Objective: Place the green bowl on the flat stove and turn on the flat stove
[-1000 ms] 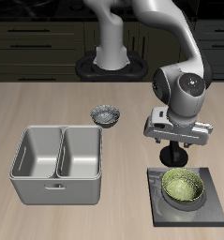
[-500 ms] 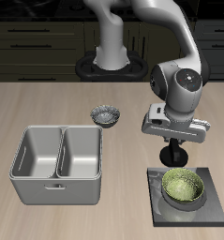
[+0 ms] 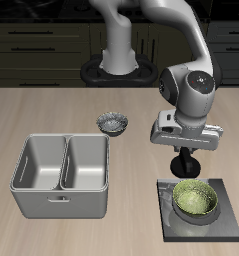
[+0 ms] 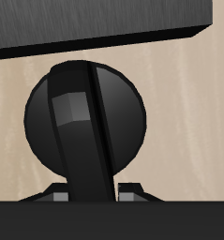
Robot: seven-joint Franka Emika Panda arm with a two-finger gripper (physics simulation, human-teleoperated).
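Note:
The green bowl (image 3: 195,200) sits upright on the flat stove (image 3: 227,230), near the table's front edge. My gripper (image 3: 188,163) is down at the stove's back edge, just behind the bowl and apart from it. In the wrist view the stove's black knob (image 4: 85,112) fills the frame, and the stove's dark edge (image 4: 95,23) lies beyond it. My gripper (image 4: 95,193) straddles the knob's raised bar, with a grey fingertip (image 4: 57,193) close on each side of it. The jaws stand narrow, closed onto the bar.
A grey two-compartment metal basin (image 3: 61,176) stands on the table beside the stove. A small grey-white bowl (image 3: 113,123) sits farther back, between the basin and my arm. The robot's base is at the table's back.
My wrist has risen and shifted slightly over the stove's back edge. The green bowl and the stove have not moved.

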